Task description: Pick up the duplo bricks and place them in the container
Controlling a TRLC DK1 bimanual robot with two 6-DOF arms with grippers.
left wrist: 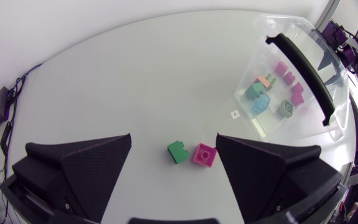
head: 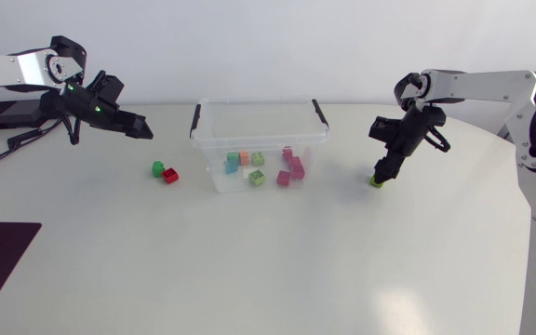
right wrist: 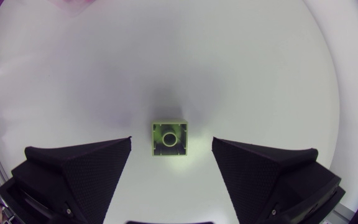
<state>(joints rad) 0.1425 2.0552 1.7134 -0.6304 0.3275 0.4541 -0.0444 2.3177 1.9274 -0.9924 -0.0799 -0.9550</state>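
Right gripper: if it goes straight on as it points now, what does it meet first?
The right gripper would probably meet the lime-green brick, centred ahead of its open fingers, then the table.

Fixed above, the head camera looks down on the whole white table (head: 268, 279), with both arms coming in from its side edges. The left wrist camera, raised and tilted, looks past the left gripper (left wrist: 174, 142) over a small green brick (left wrist: 178, 151) and a reddish brick (left wrist: 204, 154) towards the clear plastic container with black handles (left wrist: 300, 65), all also in the head view. The right wrist camera faces straight down, close over the table, sharing one lime-green brick (right wrist: 170, 138) and a bit of the container with the head view.
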